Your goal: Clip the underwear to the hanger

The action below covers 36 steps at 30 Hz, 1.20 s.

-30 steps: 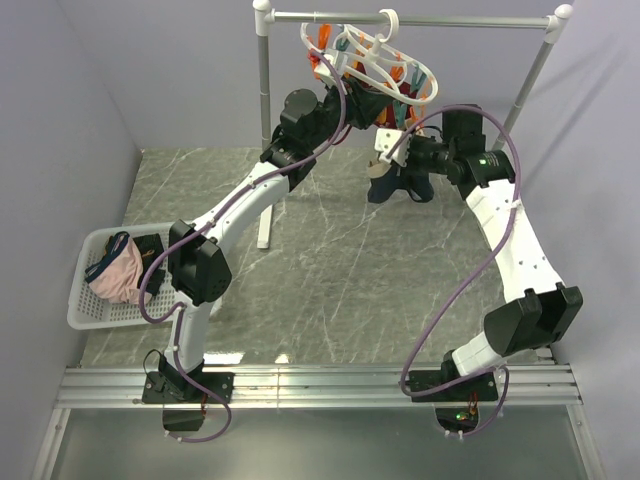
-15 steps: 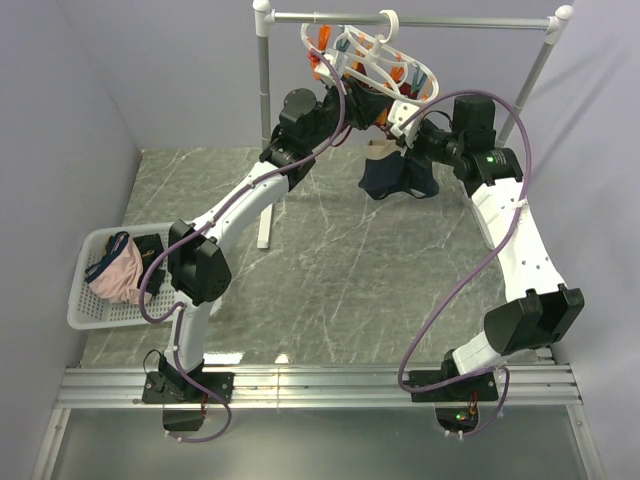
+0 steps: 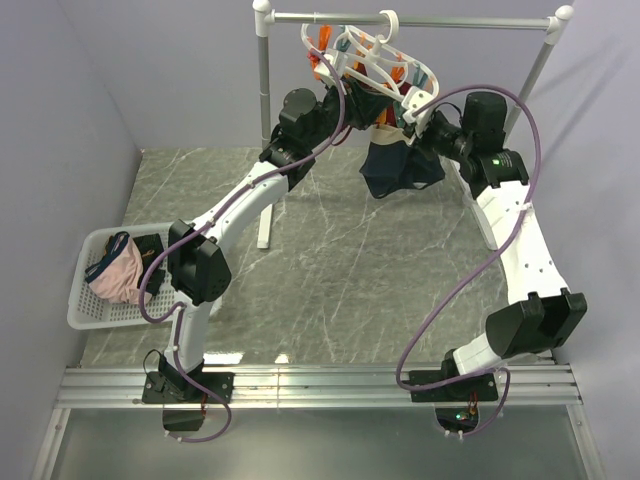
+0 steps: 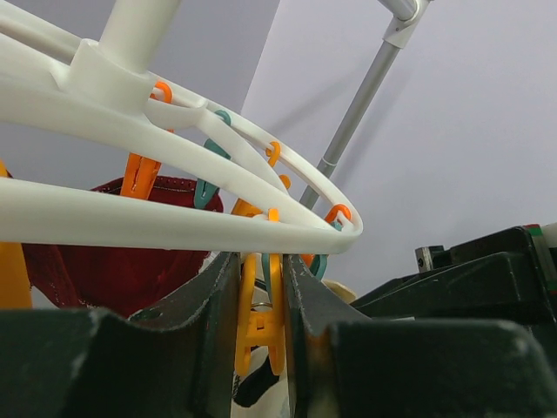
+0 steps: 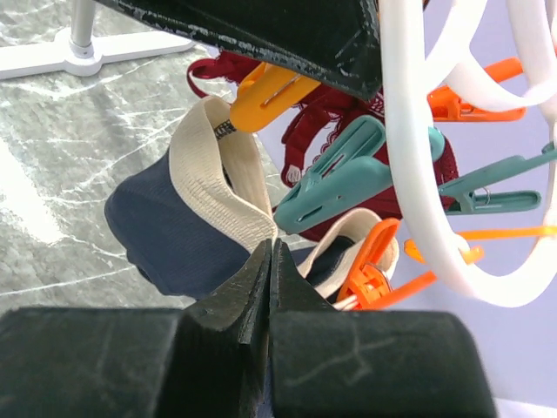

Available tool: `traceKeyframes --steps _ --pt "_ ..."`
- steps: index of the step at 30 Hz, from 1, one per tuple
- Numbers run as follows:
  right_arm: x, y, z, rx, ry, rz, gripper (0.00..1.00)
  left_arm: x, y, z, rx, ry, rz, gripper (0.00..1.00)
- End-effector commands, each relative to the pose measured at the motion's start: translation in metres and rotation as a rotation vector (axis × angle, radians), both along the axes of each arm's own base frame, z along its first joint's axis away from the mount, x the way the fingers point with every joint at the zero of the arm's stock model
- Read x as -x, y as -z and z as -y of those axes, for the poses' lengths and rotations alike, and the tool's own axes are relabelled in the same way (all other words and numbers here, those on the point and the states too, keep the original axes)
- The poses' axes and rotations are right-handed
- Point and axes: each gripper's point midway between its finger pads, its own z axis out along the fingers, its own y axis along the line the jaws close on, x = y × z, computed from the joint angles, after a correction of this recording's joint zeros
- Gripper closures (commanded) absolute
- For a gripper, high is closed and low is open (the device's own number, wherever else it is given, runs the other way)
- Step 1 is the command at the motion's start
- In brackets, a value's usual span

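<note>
- Right fingers (image 5: 261, 270): pressed together, pinching the beige waistband of the underwear (image 5: 174, 226) at a fold. The navy body hangs slack below the grip.
- Left fingers (image 4: 294, 296): closed on either side of an orange clip (image 4: 259, 326) that dangles from the hanger (image 4: 174, 218). They touch both flanks of the clip. Whether its mouth is squeezed open cannot be told.
- Underwear, place: in the air over the far edge of the bench (image 3: 330, 280), right of centre, just under the hanger ring and not yet clipped. In the right wrist view the waistband sits just beside the tip of the held clip.
- Hanger, place: hooked on the grey rail (image 3: 400, 18) at the far edge. A maroon garment (image 4: 113, 261) is already pegged on it, behind the clip.
- Other stock: a white basket (image 3: 85, 310) at the left edge of the bench holds a pink garment (image 3: 115, 275).
- Step in hand, as judged: bringing the waistband up to the held clip.
- Next move calls for: the clip held squeezed open, the waistband edge fed squarely into its mouth, and the clip let shut before the right fingers let go. Nearby teal and orange clips crowd the approach.
</note>
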Motion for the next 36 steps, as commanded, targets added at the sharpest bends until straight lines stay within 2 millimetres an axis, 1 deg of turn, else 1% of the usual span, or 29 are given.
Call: traceKeyframes --steps 1,5,11,18,21,25,33,36 --pt "0.009 -0.033 0.007 -0.038 0.024 0.094 1.0 -0.002 0.001 0.002 -0.006 0.012 0.001 1.0" --pt "0.012 -0.037 0.009 -0.043 0.026 0.106 1.0 -0.005 0.002 0.002 -0.016 0.005 0.005 1.0" --pt "0.013 -0.037 0.011 -0.039 0.023 0.117 1.0 -0.006 0.008 0.003 -0.025 0.008 -0.003 1.0" --pt "0.011 -0.037 0.013 -0.038 0.032 0.121 1.0 -0.005 0.006 0.003 -0.025 0.012 0.002 1.0" --pt "0.011 -0.04 0.012 -0.048 0.034 0.132 1.0 -0.005 0.009 0.005 -0.03 0.015 -0.004 1.0" --pt "0.009 -0.045 0.015 -0.06 0.05 0.154 1.0 -0.005 0.009 0.004 -0.03 0.015 -0.002 1.0" --pt "0.011 -0.053 0.012 -0.107 0.053 0.163 1.0 -0.005 0.008 0.004 -0.027 0.016 0.004 1.0" --pt "0.009 -0.059 0.012 -0.132 0.06 0.171 1.0 -0.005 0.009 0.005 -0.029 0.017 0.004 1.0"
